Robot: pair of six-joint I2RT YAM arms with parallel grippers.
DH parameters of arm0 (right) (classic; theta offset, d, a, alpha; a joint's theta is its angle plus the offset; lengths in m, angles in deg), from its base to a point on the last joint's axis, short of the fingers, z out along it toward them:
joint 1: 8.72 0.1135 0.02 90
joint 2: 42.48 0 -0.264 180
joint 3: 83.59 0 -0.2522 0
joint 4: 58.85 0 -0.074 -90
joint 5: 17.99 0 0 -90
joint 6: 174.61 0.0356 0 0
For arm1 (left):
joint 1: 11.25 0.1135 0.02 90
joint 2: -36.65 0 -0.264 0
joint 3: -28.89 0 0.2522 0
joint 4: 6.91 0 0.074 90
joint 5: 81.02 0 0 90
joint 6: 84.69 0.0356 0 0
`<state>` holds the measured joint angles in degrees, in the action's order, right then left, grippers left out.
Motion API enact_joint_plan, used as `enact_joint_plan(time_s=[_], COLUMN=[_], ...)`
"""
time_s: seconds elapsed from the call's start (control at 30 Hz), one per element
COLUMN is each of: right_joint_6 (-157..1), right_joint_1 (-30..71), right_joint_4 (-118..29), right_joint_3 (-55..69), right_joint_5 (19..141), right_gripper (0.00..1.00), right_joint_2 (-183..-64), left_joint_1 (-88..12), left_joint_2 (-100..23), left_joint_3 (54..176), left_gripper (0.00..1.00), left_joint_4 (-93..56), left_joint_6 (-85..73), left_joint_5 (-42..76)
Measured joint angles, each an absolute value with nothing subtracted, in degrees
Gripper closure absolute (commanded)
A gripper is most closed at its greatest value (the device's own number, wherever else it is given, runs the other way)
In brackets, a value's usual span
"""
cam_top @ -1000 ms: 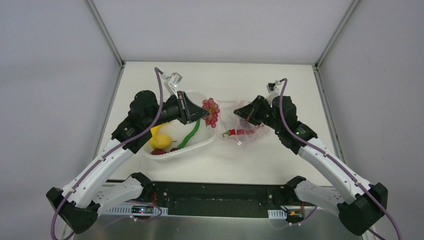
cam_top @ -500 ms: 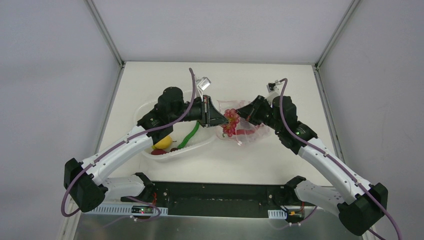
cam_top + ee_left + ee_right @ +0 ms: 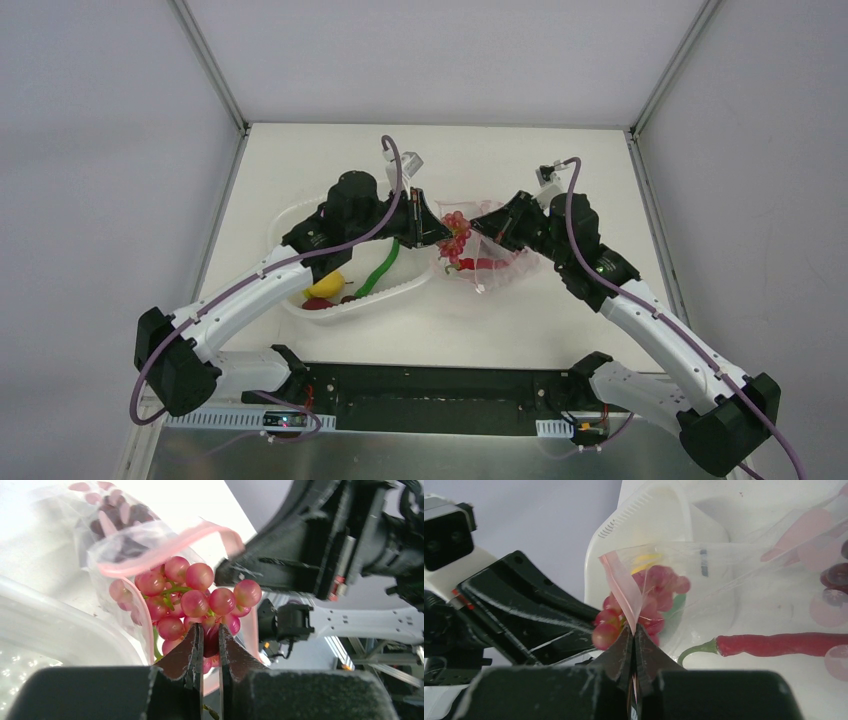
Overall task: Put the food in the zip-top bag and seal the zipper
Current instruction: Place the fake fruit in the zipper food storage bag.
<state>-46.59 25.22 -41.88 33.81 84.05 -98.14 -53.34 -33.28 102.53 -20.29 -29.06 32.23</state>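
White table (image 3: 300, 160): red chili (image 3: 480, 265) inside zip-top bag (image 3: 498, 279), stem leftward.

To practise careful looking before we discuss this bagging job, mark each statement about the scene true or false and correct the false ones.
1. The left gripper holds the grapes at the mouth of the bag. True.
2. The red chili lies in the tub. False: it lies at the bag, outside the tub.
3. The right gripper pinches the pink zipper. True.
4. The green chili is already in the bag. False: it lies in the tub.
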Motion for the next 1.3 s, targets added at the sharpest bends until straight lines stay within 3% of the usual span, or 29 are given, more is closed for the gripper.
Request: enact_joint_plan(time_s=[0.47, 0.67, 0.8, 1.03, 1.3], right_joint_6=[-41.3, -39.8, -38.1, -35.6, -38.7], right_joint_1=[25.2, 25.2, 25.2, 25.1, 25.1], right_joint_4=[-46.6, -48.2, -49.3, -50.4, -47.7], right_joint_3=[33.8, 34.4, 36.7, 40.5, 39.1], right_joint_5=[88.0, 86.8, 83.6, 77.5, 76.0], right_gripper=[1.00, 1.00, 1.00, 1.00, 1.00], right_joint_2=[-98.3, -98.1, -96.6, -92.2, -93.7], left_joint_1=[-58.5, -58.9, -58.9, -58.9, -59.0], left_joint_2=[-37.7, -39.7, -41.8, -41.8, -34.7], left_joint_3=[107.4, 109.8, 112.3, 113.8, 113.6], left_gripper=[1.00, 0.74, 0.44, 0.35, 0.32], left_joint_4=[-27.3, -27.5, -27.7, -29.5, -32.2], left_joint_6=[-26.3, -26.1, -25.3, -24.5, -21.2], left_joint_5=[18.5, 17.5, 19.1, 21.5, 20.8])
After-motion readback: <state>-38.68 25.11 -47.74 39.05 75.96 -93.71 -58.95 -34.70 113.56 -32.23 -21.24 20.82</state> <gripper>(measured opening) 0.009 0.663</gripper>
